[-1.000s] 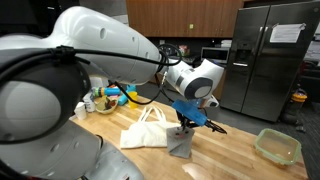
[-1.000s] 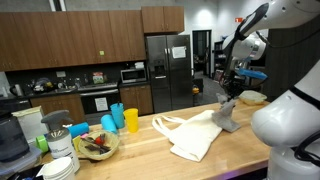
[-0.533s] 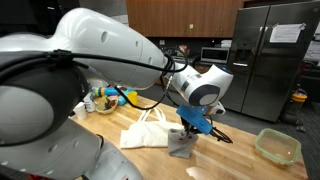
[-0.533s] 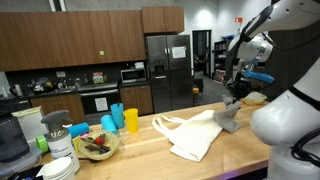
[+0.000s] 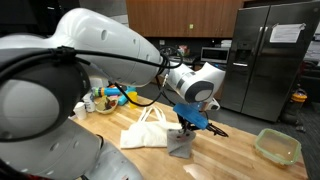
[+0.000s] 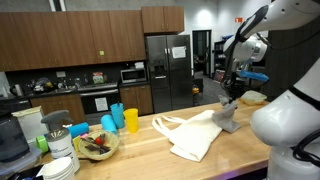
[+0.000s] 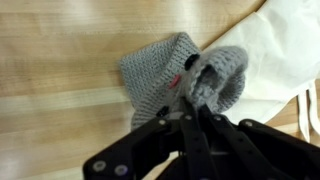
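My gripper (image 7: pixel 195 95) is shut on the top of a grey knitted hat (image 7: pixel 155 75) and pinches a fold of it between the fingers. The hat hangs from the gripper (image 5: pixel 184 121) with its lower edge resting on the wooden counter (image 5: pixel 230 150), as both exterior views show. In an exterior view the gripper (image 6: pixel 232 99) holds the hat (image 6: pixel 228 119) at the right end of the counter. A cream tote bag (image 5: pixel 146 131) lies flat right beside the hat; it also shows in the wrist view (image 7: pixel 280 50) and in an exterior view (image 6: pixel 194 136).
A light green container (image 5: pixel 277 146) sits on the counter past the hat. Blue and yellow cups (image 6: pixel 120 118), a bowl of items (image 6: pixel 97 144) and stacked paper cups (image 6: pixel 60 166) stand at the other end. A steel fridge (image 5: pixel 266 60) is behind.
The gripper dipped toward the counter half a second ago and has come back up to about where it was, still holding the hat.
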{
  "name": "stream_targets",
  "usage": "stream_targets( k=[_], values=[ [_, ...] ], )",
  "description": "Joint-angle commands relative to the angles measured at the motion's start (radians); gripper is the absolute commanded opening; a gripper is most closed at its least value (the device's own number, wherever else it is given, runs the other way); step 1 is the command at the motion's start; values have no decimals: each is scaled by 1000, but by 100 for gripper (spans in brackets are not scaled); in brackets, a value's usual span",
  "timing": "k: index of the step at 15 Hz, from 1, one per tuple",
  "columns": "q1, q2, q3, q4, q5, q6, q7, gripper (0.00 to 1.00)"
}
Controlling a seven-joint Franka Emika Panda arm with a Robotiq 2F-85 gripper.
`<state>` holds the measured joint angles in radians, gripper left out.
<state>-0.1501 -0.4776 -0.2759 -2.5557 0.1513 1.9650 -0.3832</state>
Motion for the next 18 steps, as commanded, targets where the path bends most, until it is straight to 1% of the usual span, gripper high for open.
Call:
stream_targets(
  k=[1,5,12,16,18],
  values=[
    [21,-22,47,-6,-14,13,27,1],
    [55,-22,99,-4,-15,18,47,1],
    [118,-22,167,-10,-15,42,73,1],
    [144,-31,200,-20,-23,54,86,1],
    [153,-28,205,-24,-18,62,81,1]
  ],
)
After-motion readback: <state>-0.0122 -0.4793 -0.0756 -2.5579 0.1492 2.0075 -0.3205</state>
